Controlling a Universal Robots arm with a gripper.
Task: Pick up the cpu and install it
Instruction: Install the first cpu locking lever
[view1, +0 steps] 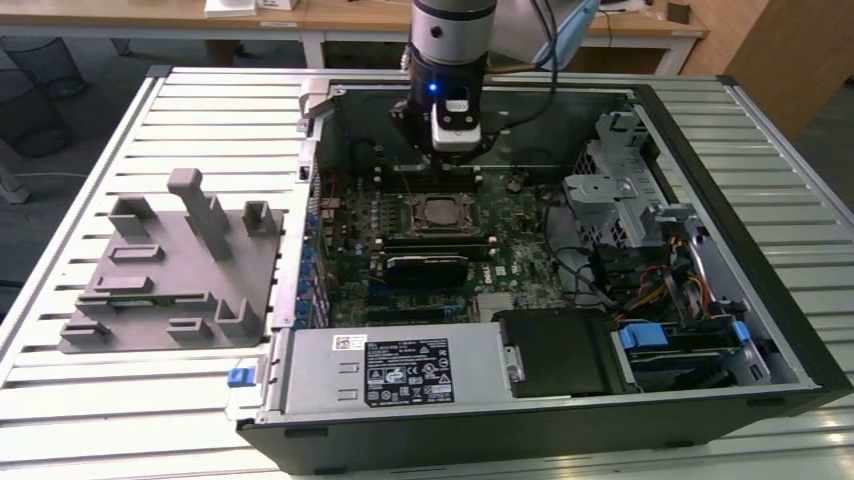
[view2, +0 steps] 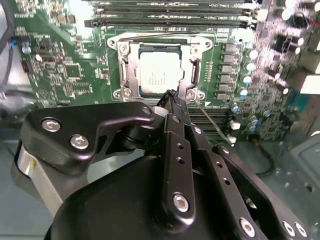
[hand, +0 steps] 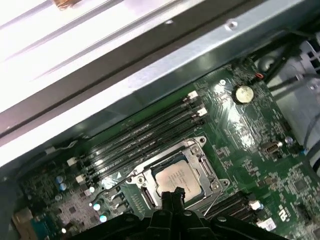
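Cpu: the cpu (view2: 159, 75) lies flat inside the black socket frame (view2: 125, 70) on the green motherboard (view2: 70, 75), silver top up, in both wrist views.
Hand: the hand (view2: 172, 96) hangs just above the cpu, fingers pressed together to a narrow tip, holding nothing.
Case: the open computer case (view1: 787, 330) lies on the slatted counter (view1: 174, 400).
Tray: the grey tray (view1: 167, 290) stands beside the case, at the exterior view's left.

The open computer case (view1: 747, 330) lies on the slatted table (view1: 80, 400), with the plastic tray (view1: 174, 270) beside it on the exterior view's left. Inside, the cpu (view2: 159, 74) sits in the socket frame (view2: 125, 65) on the motherboard (view1: 521, 265) — memory slots (hand: 145, 135) run alongside. The gripper (view2: 172, 97) hangs just above the socket.
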